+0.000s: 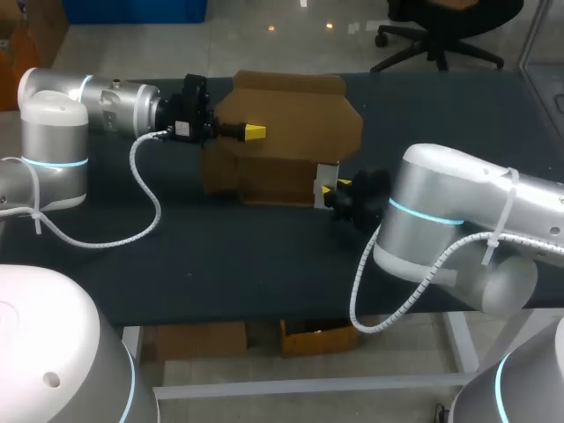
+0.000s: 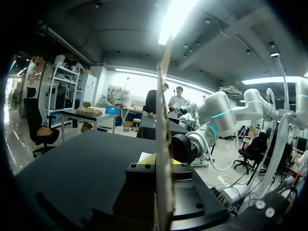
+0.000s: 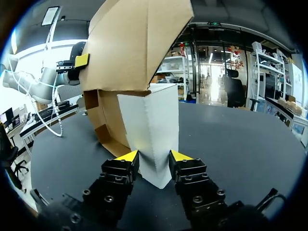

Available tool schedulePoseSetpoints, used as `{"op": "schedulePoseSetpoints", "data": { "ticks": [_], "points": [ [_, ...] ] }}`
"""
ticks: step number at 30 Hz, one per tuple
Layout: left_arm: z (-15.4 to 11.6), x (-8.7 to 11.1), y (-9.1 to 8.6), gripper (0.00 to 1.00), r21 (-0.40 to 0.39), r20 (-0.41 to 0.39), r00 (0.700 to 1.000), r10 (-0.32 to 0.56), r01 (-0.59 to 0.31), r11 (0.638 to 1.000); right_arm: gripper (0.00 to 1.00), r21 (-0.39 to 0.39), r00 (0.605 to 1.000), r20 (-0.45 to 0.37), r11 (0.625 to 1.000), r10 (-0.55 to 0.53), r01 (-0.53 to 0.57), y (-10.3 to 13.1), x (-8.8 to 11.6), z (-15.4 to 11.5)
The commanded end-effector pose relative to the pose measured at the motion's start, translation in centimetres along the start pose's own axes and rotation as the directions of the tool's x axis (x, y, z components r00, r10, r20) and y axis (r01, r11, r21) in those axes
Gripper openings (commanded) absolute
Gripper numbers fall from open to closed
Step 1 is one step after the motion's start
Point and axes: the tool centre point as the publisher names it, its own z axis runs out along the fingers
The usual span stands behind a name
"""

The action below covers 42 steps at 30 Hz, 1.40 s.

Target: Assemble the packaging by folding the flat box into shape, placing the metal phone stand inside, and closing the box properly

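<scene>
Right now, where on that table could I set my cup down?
Free: the table's near strip in front of the cardboard box, save the left arm's cable; also its far right corner. Crowded: around the box, where left gripper clamps it and right gripper sits part open around its white flap.

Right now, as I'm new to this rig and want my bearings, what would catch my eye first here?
A brown cardboard box, half folded, rises from the dark table between both arms. The left fingers pinch one of its panels edge-on, while the right fingers sit part open around a white panel at the box's right end.
</scene>
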Motion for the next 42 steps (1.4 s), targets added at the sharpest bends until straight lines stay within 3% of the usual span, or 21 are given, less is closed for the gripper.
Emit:
{"op": "schedulePoseSetpoints", "data": {
  "ticks": [1, 21, 34, 42],
  "points": [
    [0.1, -0.1, 0.3, 0.00, -0.001, -0.002, 1.000, 0.000, 0.000, 1.000, 0.38, 0.020, 0.968, 0.250, 1.000, -0.012, 0.007, 0.2, 0.6, 0.5],
    [0.1, -0.1, 0.3, 0.00, -0.001, -0.002, 1.000, 0.000, 0.000, 1.000, 0.35, 0.076, 0.940, 0.337, 0.997, -0.047, 0.022, 1.3, 0.2, 1.2],
    [0.1, -0.1, 0.3, 0.00, -0.001, -0.002, 1.000, 0.000, 0.000, 1.000, 0.29, 0.073, 0.923, 0.383, 0.997, -0.036, 0.009, 1.2, 0.0, 1.1],
    [0.1, -0.1, 0.3, 0.00, -0.001, -0.002, 1.000, 0.000, 0.000, 1.000, 0.30, 0.079, 0.912, 0.408, 0.997, -0.029, -0.003, 1.0, -0.2, 1.3]
  ]
}}
